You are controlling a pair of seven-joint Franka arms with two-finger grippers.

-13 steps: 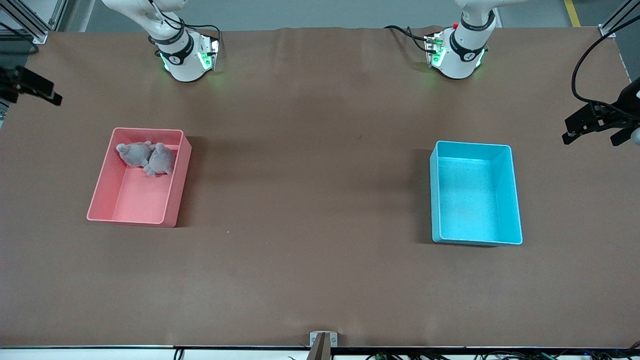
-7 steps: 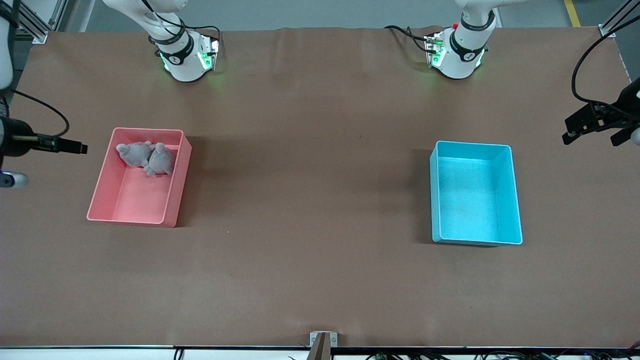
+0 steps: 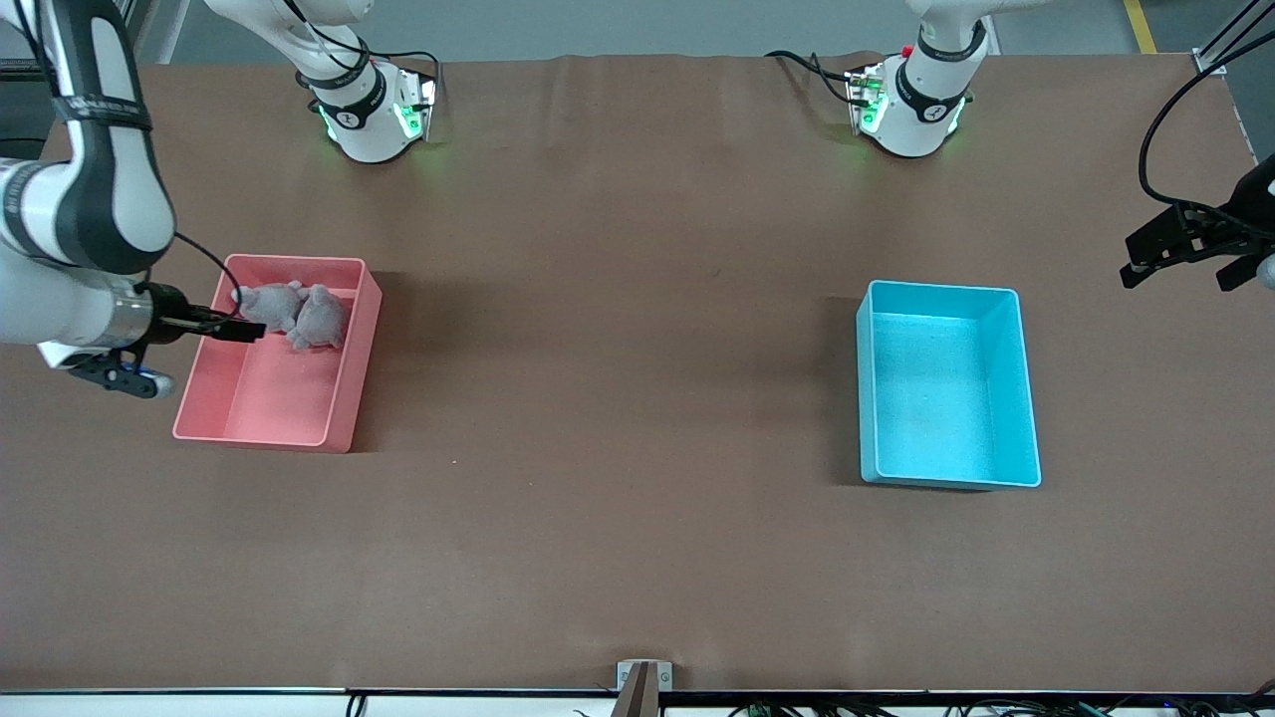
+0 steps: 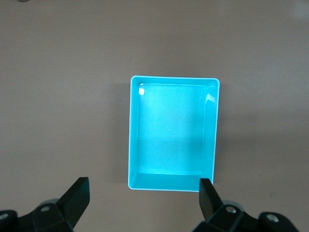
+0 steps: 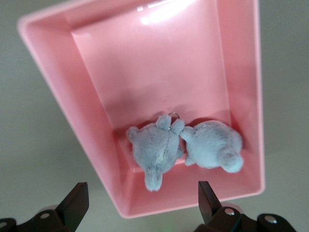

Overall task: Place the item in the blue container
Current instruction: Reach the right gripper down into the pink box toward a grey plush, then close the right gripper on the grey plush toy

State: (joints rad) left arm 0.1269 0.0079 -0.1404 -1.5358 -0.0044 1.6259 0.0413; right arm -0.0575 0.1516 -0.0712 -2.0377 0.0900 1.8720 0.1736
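The blue container stands empty toward the left arm's end of the table; the left wrist view looks straight down on the same blue container. Two grey plush toys lie touching in the pink-red bin toward the right arm's end. My right gripper hangs open over that bin's outer wall, beside the plush toys; nothing is between the fingers of the right gripper. My left gripper waits open and empty above the table's end; the left wrist view shows this left gripper clear of the container.
Both arm bases stand along the table's back edge. Bare brown tabletop spans between the two bins. A small metal bracket sits at the table's front edge.
My right arm has swung in from the table's end and lowered, bringing its gripper over the pink-red bin's wall beside the plush toys. The left arm and both bins have not moved.
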